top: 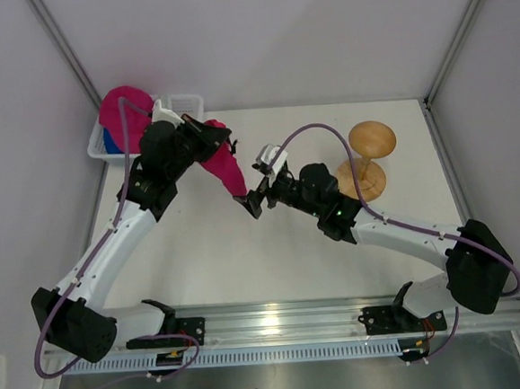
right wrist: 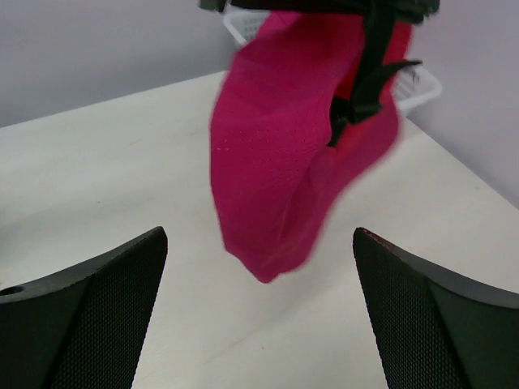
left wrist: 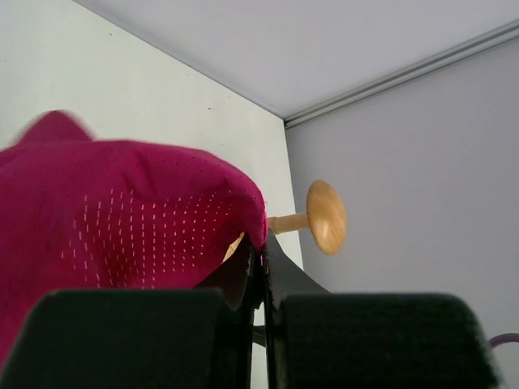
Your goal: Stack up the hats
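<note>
One soft pink fabric cap (top: 225,167) pinched in left fingers (left wrist: 130,340), away from the round wooden stand (top: 371,141); right fingers (right wrist: 81,312) spread wide, nearer it.

The magenta hat (top: 225,172), hanging from my left gripper (left wrist: 261,275), blocks the line ahead of the wide-spread jaws of my right gripper (right wrist: 259,235). Far left, the white basket (top: 189,99) stands behind it. Far right, the wooden stand (top: 369,154) obstructs. I find open passage over the bare table (top: 247,259) near centre.
</note>
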Available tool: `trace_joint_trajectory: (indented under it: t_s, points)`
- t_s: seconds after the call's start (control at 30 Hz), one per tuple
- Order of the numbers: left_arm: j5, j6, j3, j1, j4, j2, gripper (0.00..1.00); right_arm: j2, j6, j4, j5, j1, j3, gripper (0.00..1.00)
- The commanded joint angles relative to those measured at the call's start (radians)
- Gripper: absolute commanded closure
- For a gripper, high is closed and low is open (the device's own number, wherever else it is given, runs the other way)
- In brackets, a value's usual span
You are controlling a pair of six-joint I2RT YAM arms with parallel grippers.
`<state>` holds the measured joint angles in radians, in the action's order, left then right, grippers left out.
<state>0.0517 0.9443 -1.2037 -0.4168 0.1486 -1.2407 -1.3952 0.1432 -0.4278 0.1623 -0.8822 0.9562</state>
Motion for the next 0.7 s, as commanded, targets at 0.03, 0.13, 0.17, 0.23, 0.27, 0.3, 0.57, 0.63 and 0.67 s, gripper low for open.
trace_joint_trajectory:
  t_s: [0.03,0.13,0.17,0.23,0.27,0.3,0.57,0.63,0.67]
  points:
    - [-0.016,0.050,0.021,-0.022,-0.084,0.067,0.99,-0.014,0.070,-0.129,-0.247,-0.037,-0.031,0.00]
    - [-0.027,0.053,0.020,-0.028,-0.090,0.079,0.99,-0.028,0.058,-0.108,-0.173,-0.038,-0.004,0.01]
    - [-0.033,0.057,0.021,-0.030,-0.089,0.080,0.99,-0.034,0.050,-0.111,-0.140,-0.038,0.001,0.01]
    - [-0.038,0.059,0.020,-0.033,-0.095,0.086,0.99,-0.048,0.026,-0.138,-0.130,-0.041,0.001,0.01]
    - [-0.047,0.063,0.016,-0.033,-0.081,0.092,0.99,-0.051,0.022,-0.150,-0.150,-0.041,-0.002,0.01]
    - [-0.047,0.067,0.019,-0.036,-0.083,0.098,0.99,-0.056,0.024,-0.166,-0.158,-0.043,-0.004,0.01]
    - [-0.047,0.008,0.021,-0.043,-0.076,0.130,0.99,-0.068,0.035,-0.101,-0.231,-0.044,0.050,0.87]
    - [-0.047,-0.033,0.032,-0.043,-0.089,0.141,0.99,-0.036,0.024,-0.104,-0.257,-0.041,0.039,1.00]
    - [-0.039,-0.060,0.033,-0.043,-0.101,0.142,0.97,0.007,0.003,-0.097,-0.286,-0.041,0.039,1.00]
